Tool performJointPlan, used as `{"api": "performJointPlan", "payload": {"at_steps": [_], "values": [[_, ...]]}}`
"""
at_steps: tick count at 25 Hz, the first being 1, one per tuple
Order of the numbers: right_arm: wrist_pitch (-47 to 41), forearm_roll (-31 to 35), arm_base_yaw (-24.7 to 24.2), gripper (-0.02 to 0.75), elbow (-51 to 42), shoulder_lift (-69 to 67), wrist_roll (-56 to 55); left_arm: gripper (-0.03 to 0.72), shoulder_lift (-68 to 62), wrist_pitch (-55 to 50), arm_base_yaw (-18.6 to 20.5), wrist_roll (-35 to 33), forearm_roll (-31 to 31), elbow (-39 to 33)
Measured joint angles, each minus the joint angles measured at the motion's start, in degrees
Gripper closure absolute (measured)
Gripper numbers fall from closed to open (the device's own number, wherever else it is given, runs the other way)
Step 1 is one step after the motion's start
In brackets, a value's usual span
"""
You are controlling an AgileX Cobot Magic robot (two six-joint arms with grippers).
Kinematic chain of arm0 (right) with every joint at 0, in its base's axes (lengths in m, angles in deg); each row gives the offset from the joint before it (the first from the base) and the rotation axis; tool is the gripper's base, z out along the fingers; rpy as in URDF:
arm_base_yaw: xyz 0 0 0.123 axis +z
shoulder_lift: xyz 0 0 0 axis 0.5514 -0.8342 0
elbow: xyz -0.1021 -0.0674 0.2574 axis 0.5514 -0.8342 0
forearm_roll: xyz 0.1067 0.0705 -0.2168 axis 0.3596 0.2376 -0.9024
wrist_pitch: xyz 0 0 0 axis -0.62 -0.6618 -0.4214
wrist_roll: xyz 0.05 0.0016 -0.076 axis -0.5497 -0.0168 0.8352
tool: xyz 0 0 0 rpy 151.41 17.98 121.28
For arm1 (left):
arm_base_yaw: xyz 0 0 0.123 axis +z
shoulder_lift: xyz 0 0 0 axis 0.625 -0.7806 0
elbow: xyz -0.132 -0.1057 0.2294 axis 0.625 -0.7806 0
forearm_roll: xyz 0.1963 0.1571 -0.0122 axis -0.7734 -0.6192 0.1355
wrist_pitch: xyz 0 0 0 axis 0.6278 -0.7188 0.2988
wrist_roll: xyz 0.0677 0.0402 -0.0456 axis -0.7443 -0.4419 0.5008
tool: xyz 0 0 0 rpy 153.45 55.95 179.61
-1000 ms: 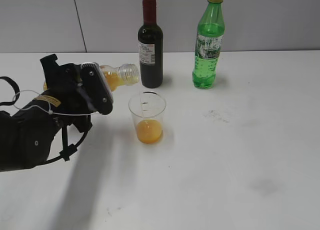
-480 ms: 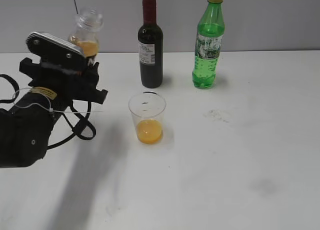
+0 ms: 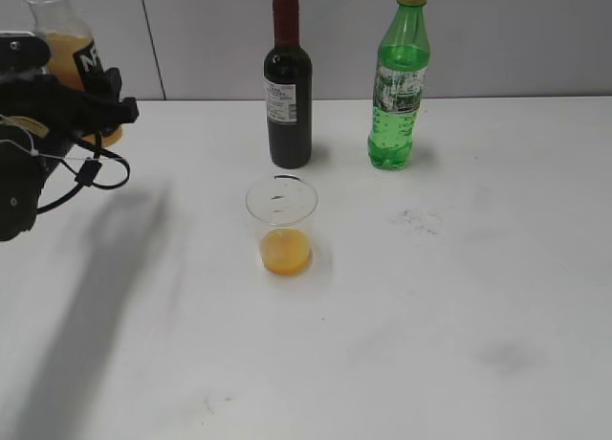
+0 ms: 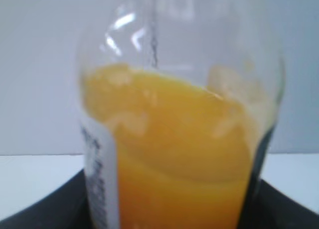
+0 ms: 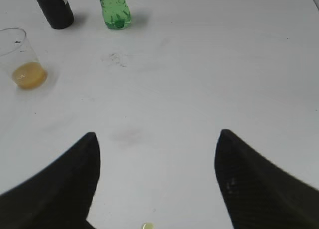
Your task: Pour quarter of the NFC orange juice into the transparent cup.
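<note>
Left gripper (image 3: 67, 96) clamping the juice (image 3: 72, 53) swung back upright, left of the cup (image 3: 281, 225); right gripper (image 5: 157, 181) wide open.

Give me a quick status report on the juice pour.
Left gripper holds juice bottle upright. Right gripper open, empty. Cup has juice. Nothing in the way.

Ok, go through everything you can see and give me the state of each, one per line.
NFC orange juice: uncapped, upright, lifted, partly full.
Transparent cup: upright on the table, a little juice at the bottom.
Wine bottle: standing, red cap on.
Green soda bottle: standing, capped.
Left pincer: gripping the juice bottle.
Right pincer: open, empty.
</note>
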Motion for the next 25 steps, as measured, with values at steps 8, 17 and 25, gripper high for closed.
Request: {"api": "performJointPlan", "payload": {"at_steps": [8,17,25], "values": [[0.0,0.0,0.0,0.186,0.0,0.0,0.0,0.223,-13.55,-0.4,2.19,1.86,-1.65,14.18],[0.0,0.0,0.0,0.186,0.0,0.0,0.0,0.223,-21.91,-0.77,2.19,5.89,-2.71,16.71],[0.0,0.0,0.0,0.186,0.0,0.0,0.0,0.041,-22.17,0.67,2.19,7.8,-4.8,16.87]]}}
